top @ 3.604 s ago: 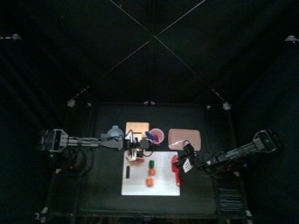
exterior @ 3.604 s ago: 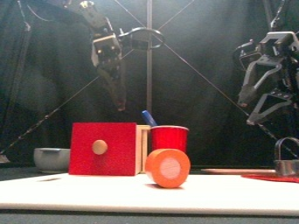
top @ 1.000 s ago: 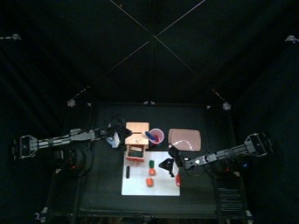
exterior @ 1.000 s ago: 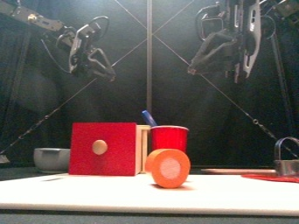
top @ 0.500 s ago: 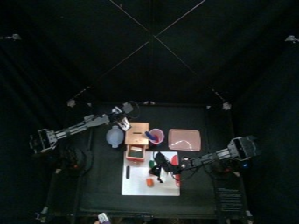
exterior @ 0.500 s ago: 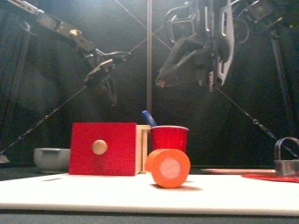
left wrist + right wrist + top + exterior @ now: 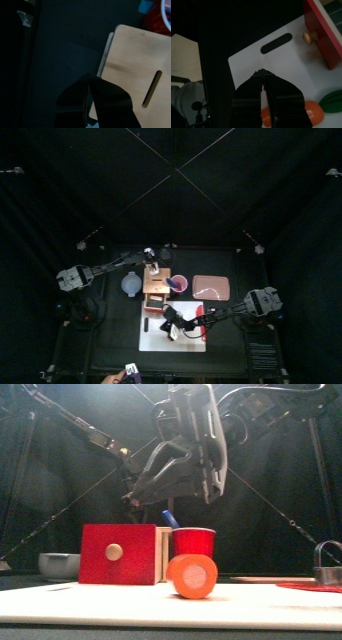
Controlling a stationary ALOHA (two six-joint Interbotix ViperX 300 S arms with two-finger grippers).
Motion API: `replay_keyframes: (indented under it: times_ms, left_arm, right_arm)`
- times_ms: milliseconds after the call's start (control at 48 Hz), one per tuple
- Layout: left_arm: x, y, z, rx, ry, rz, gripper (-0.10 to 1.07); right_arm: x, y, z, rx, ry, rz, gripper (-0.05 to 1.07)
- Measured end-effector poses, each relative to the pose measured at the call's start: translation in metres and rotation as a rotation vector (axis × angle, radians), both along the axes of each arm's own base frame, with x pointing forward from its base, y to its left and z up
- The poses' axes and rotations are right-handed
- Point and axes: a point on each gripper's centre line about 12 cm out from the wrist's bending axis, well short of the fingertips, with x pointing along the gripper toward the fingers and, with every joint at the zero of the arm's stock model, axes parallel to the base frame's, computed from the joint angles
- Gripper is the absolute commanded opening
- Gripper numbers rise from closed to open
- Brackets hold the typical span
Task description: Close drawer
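Both arms swung inward, drawer (image 7: 123, 554) unmoved

The little cabinet (image 7: 137, 65) looks like smooth, pale wood with a matt top. The drawer (image 7: 118, 554) front is painted red with a round wooden knob (image 7: 114, 552). The white mat (image 7: 271, 60) looks like smooth plastic. The red cup (image 7: 194, 542) looks like shiny plastic.

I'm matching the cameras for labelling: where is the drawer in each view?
Top: drawer left of the table's centre, pulled open.
Front: its red knobbed face, lower left.
Left wrist: not seen; only the cabinet's tan top.
Right wrist: red face, upper right.
Landmark: white mat beside it.
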Motion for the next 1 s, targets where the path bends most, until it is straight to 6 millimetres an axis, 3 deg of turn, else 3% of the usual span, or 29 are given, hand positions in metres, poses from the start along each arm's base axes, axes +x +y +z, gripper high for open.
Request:
replay_keyframes:
  times_ms: [333, 667, 1000]
  left_arm:
    - [-0.005, -0.001, -0.011, -0.006, 0.007, 0.006, 0.51]
    - [-0.005, -0.001, -0.01, -0.003, 0.004, 0.003, 0.51]
    - [-0.008, -0.002, -0.014, -0.006, 0.011, 0.003, 0.51]
  right_arm:
    - [0.018, -0.035, -0.015, -0.023, 0.016, -0.09, 0.08]
    - [0.027, -0.04, -0.027, -0.022, 0.03, -0.099, 0.08]
    - [0.019, -0.056, -0.029, -0.098, 0.042, -0.131, 0.08]
